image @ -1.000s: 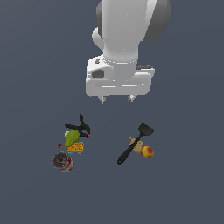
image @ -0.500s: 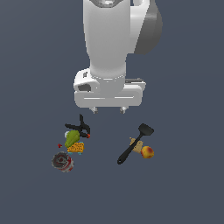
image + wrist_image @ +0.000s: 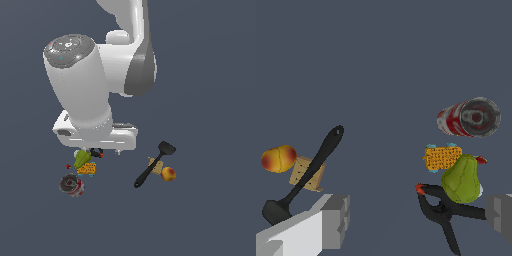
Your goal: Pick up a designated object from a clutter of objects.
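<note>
Gripper (image 3: 416, 220) jaws are spread wide and empty above the pear (image 3: 461, 179) and clamp (image 3: 446, 214), probably so the soup can (image 3: 468, 119) standing just beyond can be straddled.

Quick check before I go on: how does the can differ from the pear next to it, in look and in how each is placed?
The can is a cylinder with grey metal ends and a red-and-white label; the pear is green-yellow and bulbous, narrowing at one end. The can stands upright, one round end facing the wrist camera; the pear's narrow end points toward the yellow-orange block. The can stands apart; the pear overlaps the black clamp. Both sit in one cluster.
</note>
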Available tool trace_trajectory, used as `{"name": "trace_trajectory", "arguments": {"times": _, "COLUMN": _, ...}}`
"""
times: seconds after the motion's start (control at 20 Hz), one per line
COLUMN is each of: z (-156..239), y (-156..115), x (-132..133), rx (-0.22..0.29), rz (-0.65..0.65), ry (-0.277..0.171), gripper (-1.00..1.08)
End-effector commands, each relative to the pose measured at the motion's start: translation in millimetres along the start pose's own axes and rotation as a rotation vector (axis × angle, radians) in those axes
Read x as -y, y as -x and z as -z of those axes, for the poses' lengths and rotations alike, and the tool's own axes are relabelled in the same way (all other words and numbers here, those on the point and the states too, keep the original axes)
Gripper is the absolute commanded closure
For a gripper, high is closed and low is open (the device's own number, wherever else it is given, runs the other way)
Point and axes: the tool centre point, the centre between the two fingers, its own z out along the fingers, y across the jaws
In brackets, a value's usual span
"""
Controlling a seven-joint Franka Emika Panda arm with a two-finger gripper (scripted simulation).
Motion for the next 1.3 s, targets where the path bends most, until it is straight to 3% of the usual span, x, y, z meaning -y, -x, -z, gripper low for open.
{"name": "trace_trajectory", "arguments": {"times": 0.0, "z": -16, "y": -14, "x": -20, "rx": 0.001, "rz": -0.031, "ry": -0.001, "gripper": -0.92}}
{"name": "trace_trajectory", "arguments": {"times": 0.65, "z": -95, "y": -58, "x": -113, "rx": 0.004, "rz": -0.159, "ry": 0.005, "gripper": -0.92}}
{"name": "trace_trajectory", "arguments": {"times": 0.95, "z": -115, "y": -63, "x": -134, "rx": 0.005, "rz": -0.185, "ry": 0.008, "gripper": -0.92}}
{"name": "trace_trajectory", "arguments": {"times": 1.25, "z": -119, "y": -63, "x": -139, "rx": 0.007, "rz": -0.191, "ry": 0.009, "gripper": -0.92}}
